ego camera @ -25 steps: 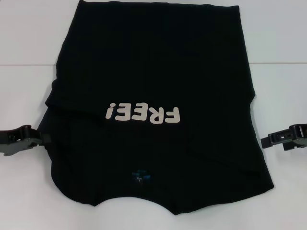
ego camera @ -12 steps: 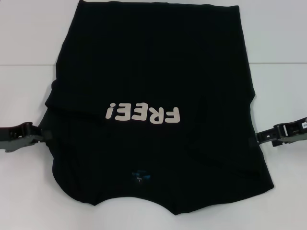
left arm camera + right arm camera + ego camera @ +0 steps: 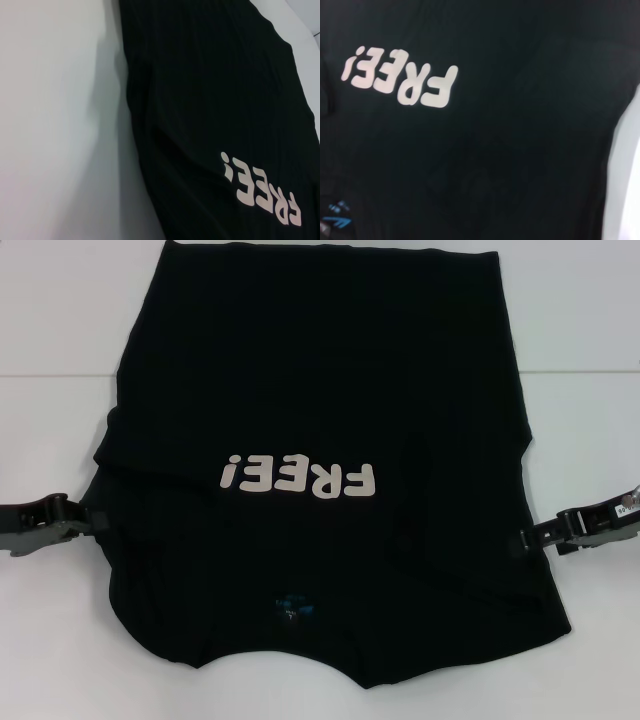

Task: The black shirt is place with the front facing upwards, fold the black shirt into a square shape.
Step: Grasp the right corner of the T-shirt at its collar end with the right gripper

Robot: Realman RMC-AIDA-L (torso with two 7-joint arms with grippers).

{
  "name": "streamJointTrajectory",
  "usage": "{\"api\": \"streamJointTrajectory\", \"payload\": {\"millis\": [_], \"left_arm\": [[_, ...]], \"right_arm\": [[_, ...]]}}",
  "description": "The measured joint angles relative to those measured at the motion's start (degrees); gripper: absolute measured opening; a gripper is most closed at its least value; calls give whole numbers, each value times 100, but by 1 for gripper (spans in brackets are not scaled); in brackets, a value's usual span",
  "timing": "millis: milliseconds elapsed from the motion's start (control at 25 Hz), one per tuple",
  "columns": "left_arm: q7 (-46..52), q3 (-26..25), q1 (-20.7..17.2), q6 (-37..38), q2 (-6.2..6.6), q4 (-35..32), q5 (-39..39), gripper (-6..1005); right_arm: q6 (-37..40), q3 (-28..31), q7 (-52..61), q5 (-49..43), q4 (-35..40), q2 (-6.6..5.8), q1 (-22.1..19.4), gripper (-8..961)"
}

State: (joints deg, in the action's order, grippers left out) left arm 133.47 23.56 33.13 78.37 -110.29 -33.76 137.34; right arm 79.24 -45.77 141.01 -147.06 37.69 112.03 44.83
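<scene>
On the white surface: black shirt lies print-up, sleeves seemingly tucked in, collar near | left gripper at left edge, right gripper at right edge; whether fingers are closed cannot be told | squaring folds remain.

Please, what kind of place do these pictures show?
Probably a lab or test bench for robot clothes folding. A plain white table bears only the black shirt, spread flat. The left gripper and the right gripper reach its two side edges.
</scene>
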Motion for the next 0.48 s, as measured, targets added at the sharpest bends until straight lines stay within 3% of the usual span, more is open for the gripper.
{"api": "streamJointTrajectory", "payload": {"millis": [480], "left_arm": [[-2,0,34,-19,6,27,3,37]], "right_arm": [[1286,898,-27,64,67,-256,-415,912]]}}
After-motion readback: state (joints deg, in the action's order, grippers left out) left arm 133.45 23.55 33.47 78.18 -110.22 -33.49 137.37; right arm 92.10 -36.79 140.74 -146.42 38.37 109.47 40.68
